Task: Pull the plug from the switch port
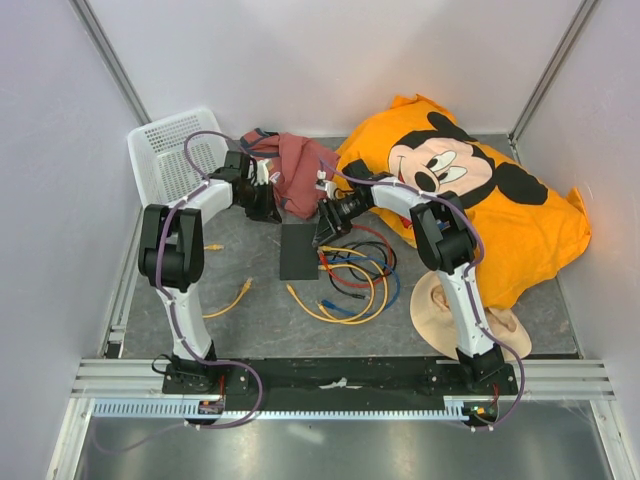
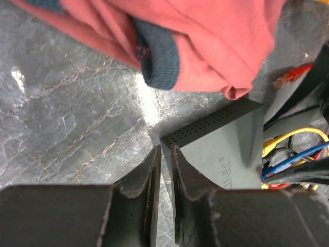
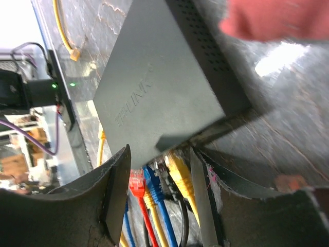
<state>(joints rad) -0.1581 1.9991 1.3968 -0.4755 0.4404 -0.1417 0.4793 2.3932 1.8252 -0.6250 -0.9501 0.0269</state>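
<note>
1. From above, the flat, matte-black rectangular switch (image 1: pixel 298 252) lies on the grey marbled table (image 1: pixel 200 330) between the two arms, its long axis running away from their bases. The tangle of red, blue and yellow cables (image 1: pixel 352 282) leaves its right-hand edge, so the sockets face the right arm. The right gripper (image 1: pixel 322 228) hangs at the far end of that edge. The left gripper (image 1: pixel 266 206) sits just off the opposite far corner, beside the crumpled red cloth (image 1: pixel 300 170).

2. Through the left wrist camera, that arm's fingers are pressed almost together with only a slim slit between them, pinching nothing. The switch's perforated corner lies just ahead and to the right, with the sockets on its far side.

3. Through the right wrist camera, the fingers (image 3: pixel 115 195) are about half open and straddle the row of red, blue and yellow plugs (image 3: pixel 154 188) seated in the switch's near edge. I see none of them gripped. The right arm is clearly the nearer one. I judge the pull must run straight back along the cables, away from the box.
</note>
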